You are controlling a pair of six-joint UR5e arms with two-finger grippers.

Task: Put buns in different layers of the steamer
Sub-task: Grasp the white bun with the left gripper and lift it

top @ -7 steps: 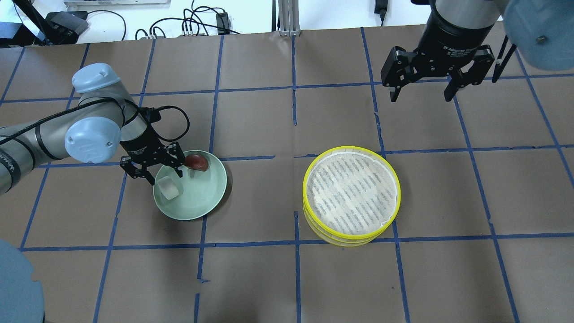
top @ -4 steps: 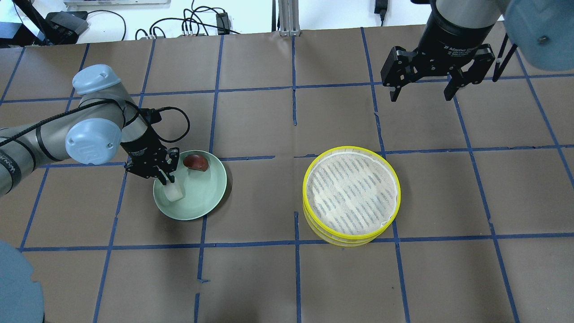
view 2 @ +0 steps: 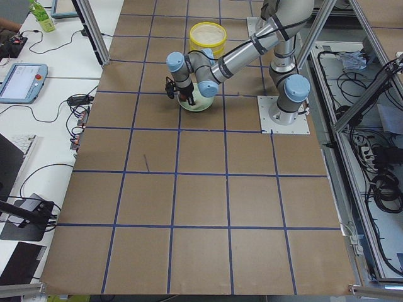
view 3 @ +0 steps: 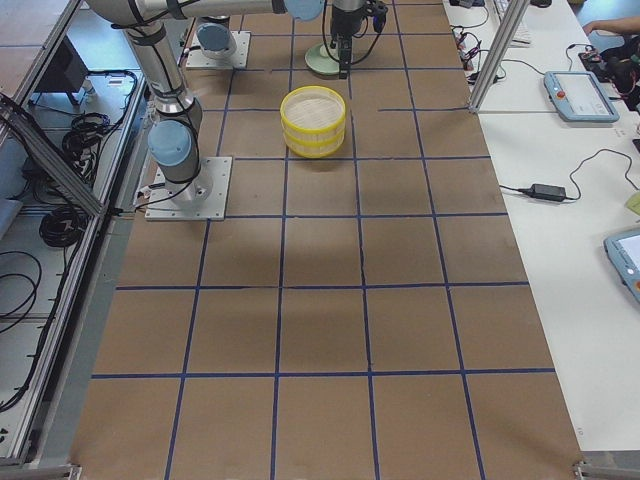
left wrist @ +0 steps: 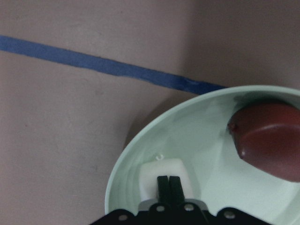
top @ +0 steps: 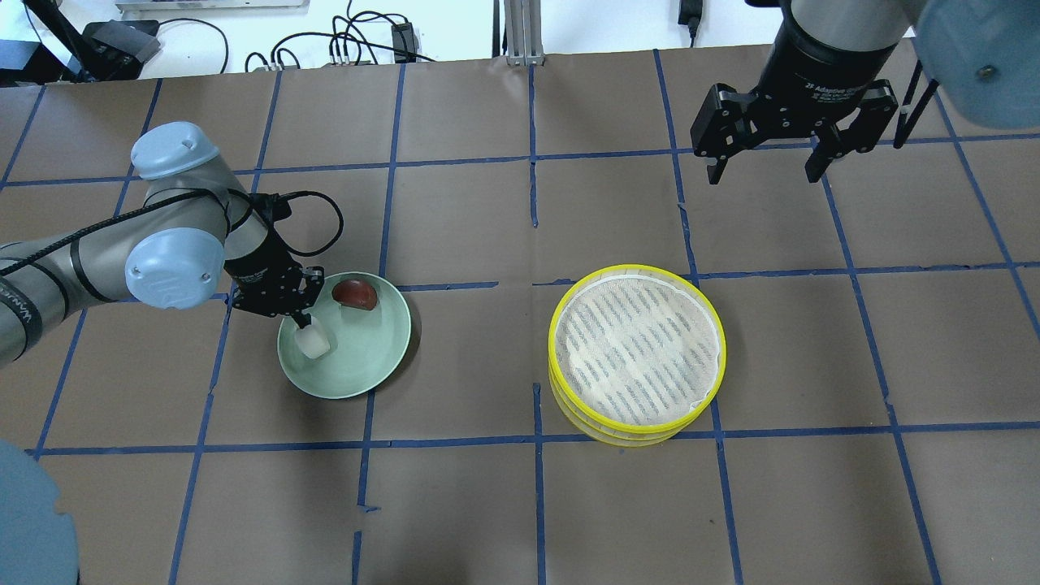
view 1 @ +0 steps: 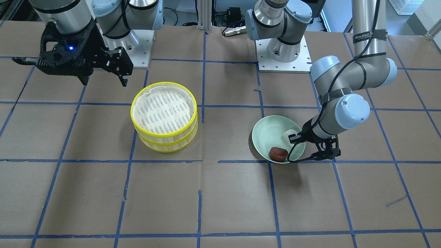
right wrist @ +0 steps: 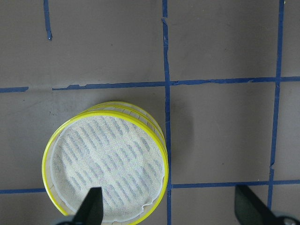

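The white bun (top: 314, 344) and the dark reddish-brown bun (top: 356, 294) lie in a pale green plate (top: 370, 361) at the left. My left gripper (top: 302, 322) reaches down into the plate and is shut on the white bun (left wrist: 152, 176), its fingertips almost together in the left wrist view (left wrist: 168, 183). The brown bun (left wrist: 269, 145) lies apart to the side. The steamer (top: 554, 345) stands at centre right with its two layers stacked, upper layer (view 1: 133, 113) on the lower layer (view 1: 165, 144), with no bun on its liner. My right gripper (top: 764, 177) is open, high behind the steamer.
The table is brown paper with blue tape grid lines (top: 536, 219). Cables and a power brick (top: 402, 36) lie beyond the far edge. In the right wrist view the steamer (right wrist: 47, 164) sits below the open gripper (right wrist: 171, 208).
My left gripper, open around the white bun a second ago, has shut on it; the bun now looks narrower. The right gripper stays open and has barely moved.
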